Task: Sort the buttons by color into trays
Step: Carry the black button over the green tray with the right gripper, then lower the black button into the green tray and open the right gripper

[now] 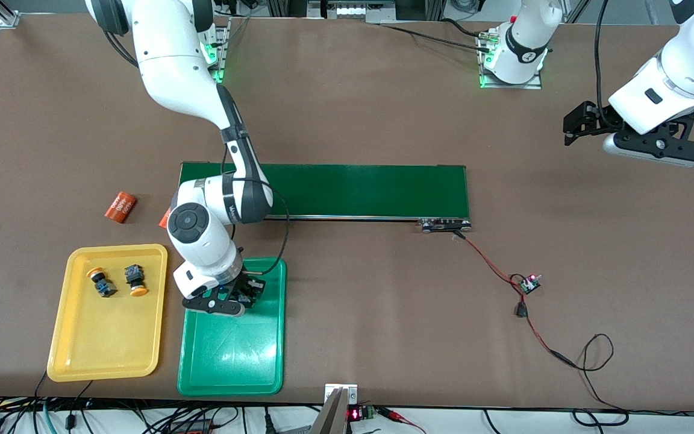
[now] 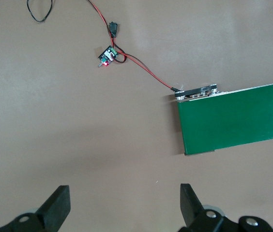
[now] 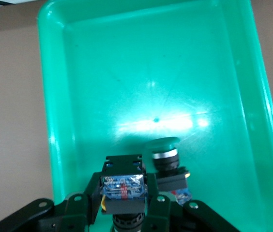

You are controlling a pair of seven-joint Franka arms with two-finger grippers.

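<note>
Over green tray [image 1: 232, 355], right gripper [image 1: 240, 295] clasps button [image 3: 122, 187].

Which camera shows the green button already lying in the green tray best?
Right wrist view: the green button lies in the green tray, beside the right hand. Front view: the arm hides it. Left wrist view: absent.

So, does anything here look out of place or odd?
Only small things. An orange cylinder lies loose on the table beside the belt, in neither tray. In the yellow tray, both yellow buttons lie tipped over. The right gripper, shut on a button, is over the green tray, which matches.
</note>
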